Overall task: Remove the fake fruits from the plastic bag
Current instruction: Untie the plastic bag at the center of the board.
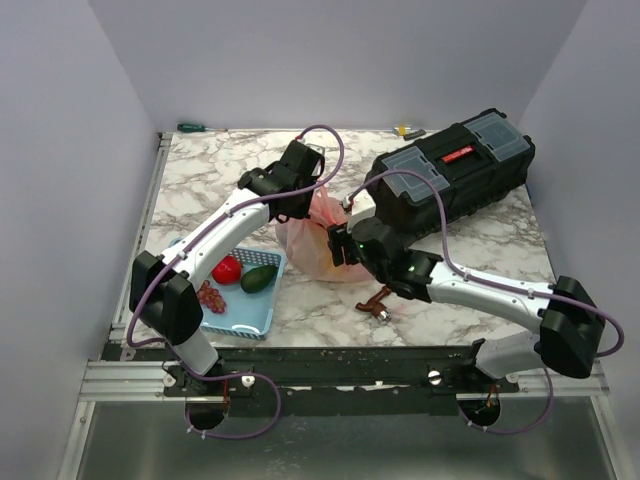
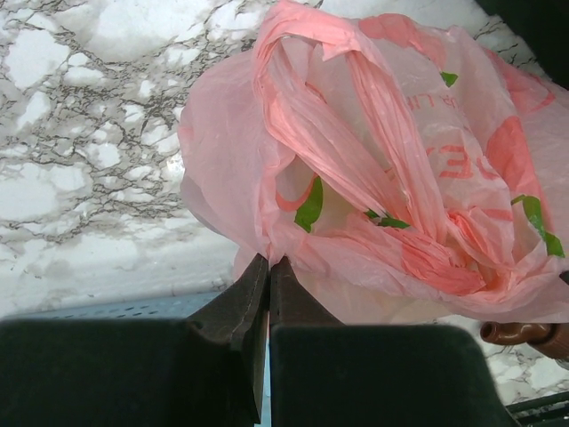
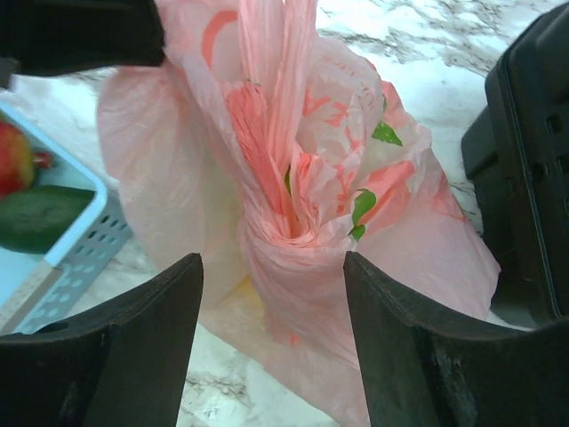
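The pink plastic bag [image 1: 318, 243] is held up by its top over the marble table between both grippers. My left gripper [image 1: 300, 207] is at its far side. In the left wrist view it [image 2: 269, 261] is shut, pinching a fold of the bag [image 2: 382, 169]. My right gripper [image 1: 341, 246] is at the bag's right side. In the right wrist view it [image 3: 272, 262] is open, with its jaws either side of the bag's twisted neck [image 3: 293, 222]. Something yellow in the bag shows faintly through the plastic. One red fake fruit [image 1: 227, 269] lies in the basket.
The light blue basket [image 1: 262, 318] at front left also holds a dark green avocado [image 1: 259, 278] and purple grapes [image 1: 210, 297]. A black toolbox [image 1: 450, 175] stands at back right. A small brown object [image 1: 378, 303] lies in front of the bag. A screwdriver [image 1: 200, 127] lies at the far edge.
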Action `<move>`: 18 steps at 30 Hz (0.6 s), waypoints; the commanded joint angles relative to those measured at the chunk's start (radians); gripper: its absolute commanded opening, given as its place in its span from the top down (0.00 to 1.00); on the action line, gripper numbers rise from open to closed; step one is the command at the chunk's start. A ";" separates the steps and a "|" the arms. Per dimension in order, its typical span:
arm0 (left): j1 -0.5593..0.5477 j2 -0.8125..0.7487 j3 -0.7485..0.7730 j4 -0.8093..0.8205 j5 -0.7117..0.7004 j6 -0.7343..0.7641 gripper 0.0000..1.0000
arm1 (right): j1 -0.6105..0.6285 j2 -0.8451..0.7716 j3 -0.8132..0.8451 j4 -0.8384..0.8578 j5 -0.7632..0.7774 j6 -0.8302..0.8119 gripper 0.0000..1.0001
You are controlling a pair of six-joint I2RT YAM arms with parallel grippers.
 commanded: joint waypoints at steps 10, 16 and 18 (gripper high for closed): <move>0.003 0.009 0.044 -0.020 -0.003 -0.002 1.00 | 0.015 0.101 -0.010 -0.034 0.399 0.146 0.45; 0.009 0.005 0.047 -0.032 -0.080 -0.023 1.00 | 0.014 0.045 -0.064 0.031 0.419 0.170 0.88; 0.014 0.002 0.049 -0.041 -0.084 -0.033 1.00 | 0.012 0.024 -0.091 0.064 0.422 0.173 0.93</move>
